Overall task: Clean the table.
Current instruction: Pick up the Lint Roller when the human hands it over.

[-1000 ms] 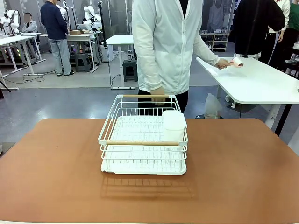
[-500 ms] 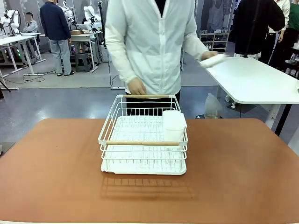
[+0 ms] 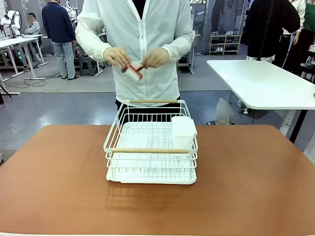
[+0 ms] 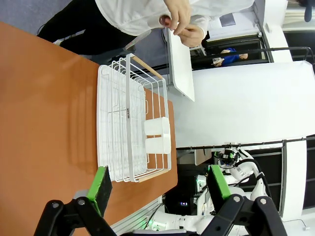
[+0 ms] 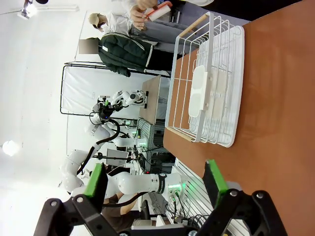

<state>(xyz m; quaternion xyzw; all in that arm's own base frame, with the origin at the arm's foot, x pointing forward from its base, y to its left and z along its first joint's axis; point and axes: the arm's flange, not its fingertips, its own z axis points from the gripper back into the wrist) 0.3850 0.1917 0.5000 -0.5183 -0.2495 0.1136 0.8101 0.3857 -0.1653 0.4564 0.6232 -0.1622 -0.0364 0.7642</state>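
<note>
The reddish-brown table (image 3: 59, 167) fills the near part of the front view. A person in a white jacket stands behind its far edge and holds a small roller with a red handle (image 3: 134, 72) in both hands at chest height. In the left wrist view my left gripper (image 4: 158, 184) is open above the table (image 4: 44, 123), nothing between its green pads. My right gripper (image 5: 155, 179) is likewise open over the table (image 5: 275, 98), and the roller (image 5: 158, 12) shows far off in the person's hands.
A white wire dish rack (image 3: 150, 147) with wooden handles stands mid-table, a white cup (image 3: 183, 132) hung on its right side. The rack (image 4: 128, 128) also shows ahead of the left gripper. A white table (image 3: 266, 83) stands at the back right.
The person turned from the white table at the right to stand behind the rack, bringing the roller in front of the chest in both hands.
</note>
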